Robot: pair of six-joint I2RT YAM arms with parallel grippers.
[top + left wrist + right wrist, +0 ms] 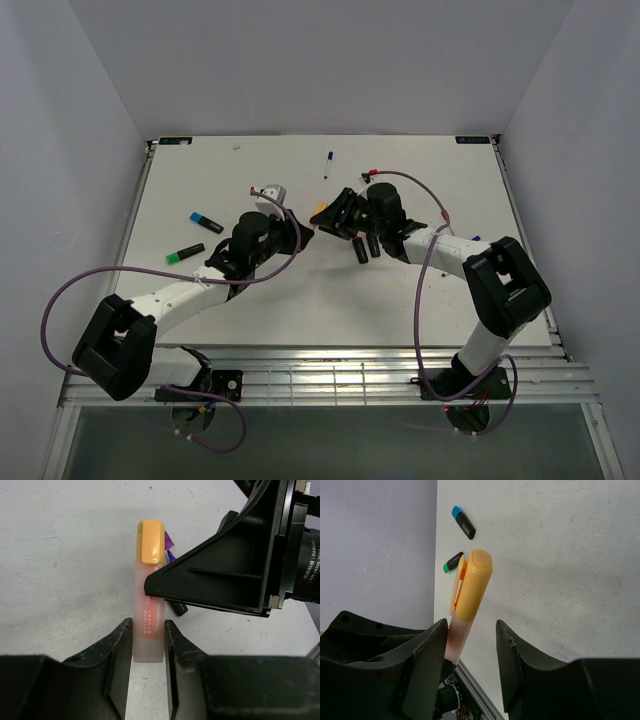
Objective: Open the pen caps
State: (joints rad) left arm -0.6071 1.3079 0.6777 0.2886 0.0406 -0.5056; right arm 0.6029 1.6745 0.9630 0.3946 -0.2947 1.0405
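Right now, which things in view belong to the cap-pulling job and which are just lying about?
Job: orange cap on pen held by left gripper; right gripper straddling the barrel; blue-capped marker; green-capped marker.
Lying about: black barrels; purple cables.

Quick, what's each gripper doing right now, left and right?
Left gripper: closed on the orange-capped marker, at its barrel.
Right gripper: open, jaws either side of the barrel just below the orange cap, not yet gripping.
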